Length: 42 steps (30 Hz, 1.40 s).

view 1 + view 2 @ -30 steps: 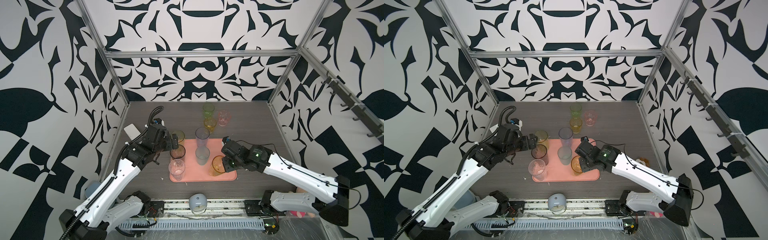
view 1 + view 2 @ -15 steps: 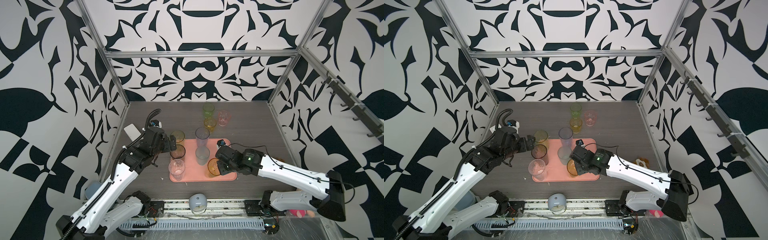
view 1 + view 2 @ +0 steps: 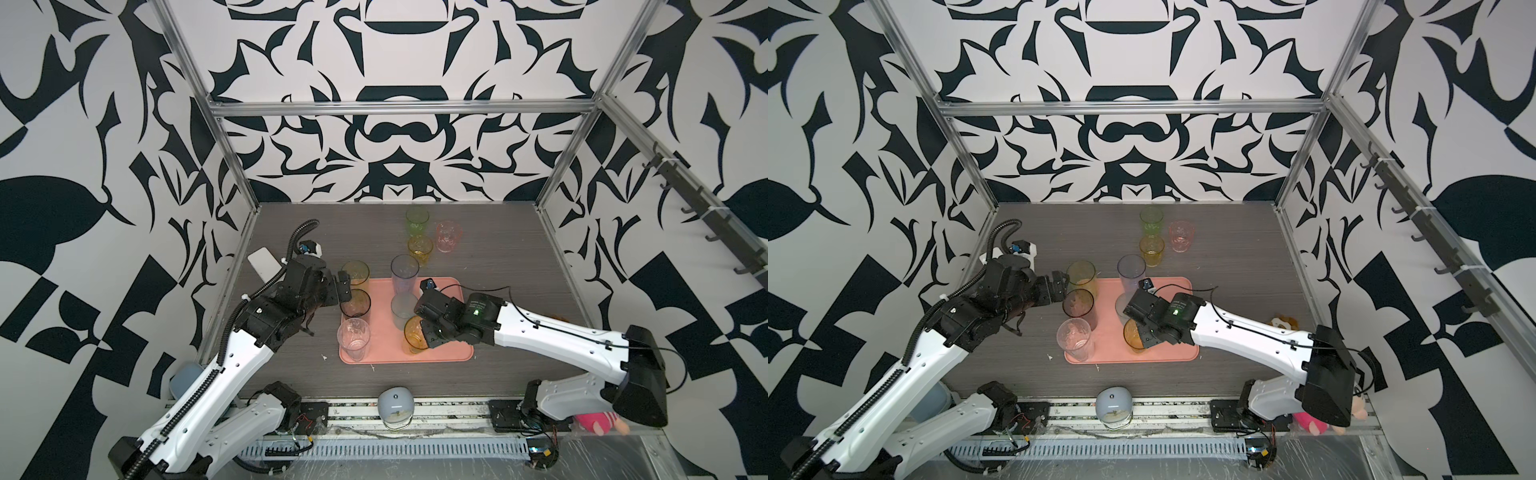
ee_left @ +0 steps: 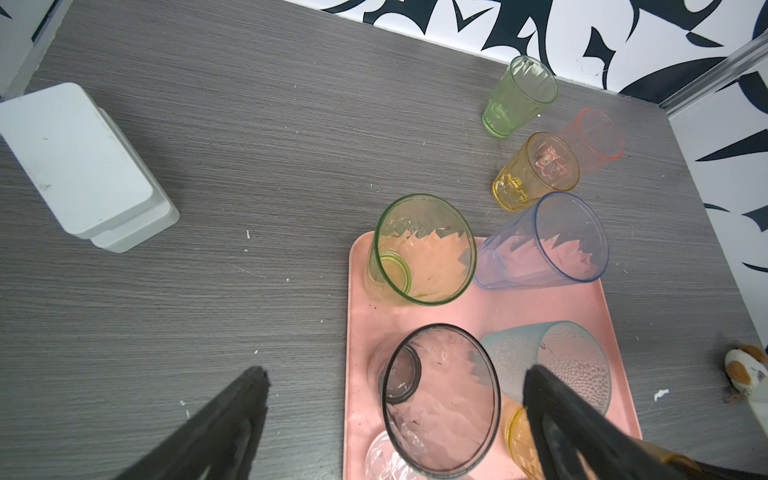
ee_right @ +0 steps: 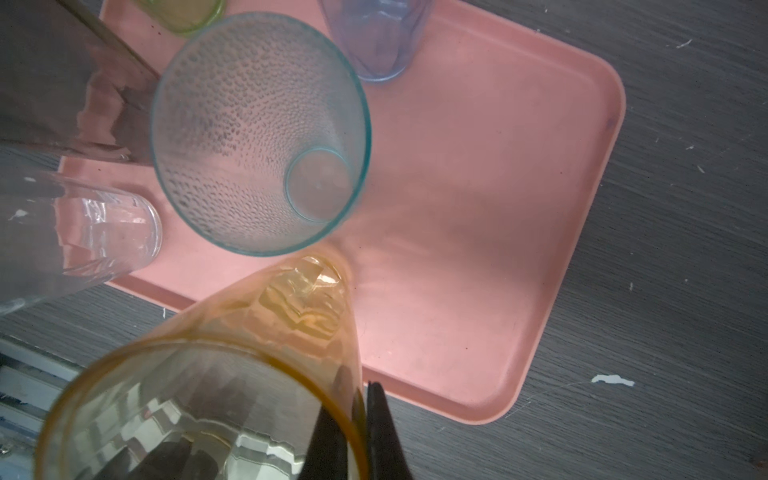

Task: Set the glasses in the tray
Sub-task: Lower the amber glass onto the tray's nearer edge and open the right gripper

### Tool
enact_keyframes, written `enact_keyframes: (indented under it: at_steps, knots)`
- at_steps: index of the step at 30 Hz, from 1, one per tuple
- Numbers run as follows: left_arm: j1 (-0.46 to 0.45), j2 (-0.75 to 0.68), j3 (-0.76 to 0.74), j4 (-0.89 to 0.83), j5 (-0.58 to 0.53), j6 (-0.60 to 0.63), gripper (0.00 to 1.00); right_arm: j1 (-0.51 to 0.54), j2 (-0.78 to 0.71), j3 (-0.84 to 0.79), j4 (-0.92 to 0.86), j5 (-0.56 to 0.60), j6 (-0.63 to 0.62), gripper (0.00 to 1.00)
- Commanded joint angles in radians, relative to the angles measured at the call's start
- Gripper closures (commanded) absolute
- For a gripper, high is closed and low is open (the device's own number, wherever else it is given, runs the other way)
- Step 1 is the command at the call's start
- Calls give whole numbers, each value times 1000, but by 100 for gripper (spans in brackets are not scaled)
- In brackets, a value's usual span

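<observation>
tipping threatens: the amber tumbler (image 3: pixel 413 340), at the near middle of the salmon tray (image 3: pixel 457 353) beside the teal tumbler (image 3: pixel 403 307), is pinched at its rim by the right gripper (image 5: pixel 353 399). both could be toppled by a sideways drag. the jaws of the left gripper (image 4: pixel 397 374) are spread wide.

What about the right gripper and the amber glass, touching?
Touching. The right wrist view shows the right gripper pinching the amber glass rim, one finger inside, one outside.

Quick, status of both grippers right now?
Left gripper: open, holding nothing.
Right gripper: shut on the amber glass, pinching its rim.
</observation>
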Motion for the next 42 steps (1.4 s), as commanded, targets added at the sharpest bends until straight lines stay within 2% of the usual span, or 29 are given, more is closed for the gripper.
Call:
enact_keyframes:
  at_steps: [1, 17, 30, 37, 42]
  knots:
    - [4, -4, -22, 8, -9, 5, 1, 10, 6, 55, 18, 23, -6, 100]
    - [4, -3, -33, 15, -10, 10, 1, 21, 49, 85, 14, 23, 1, 100]
    - [4, -20, -42, 15, -15, 5, 0, 21, 72, 99, 17, 4, 4, 90]
    - [4, -28, -39, 11, -14, 4, 1, 21, 64, 111, 13, -9, -4, 81]
    - [4, -29, -33, 4, -12, 2, 1, 21, 34, 128, 5, -4, -18, 69]
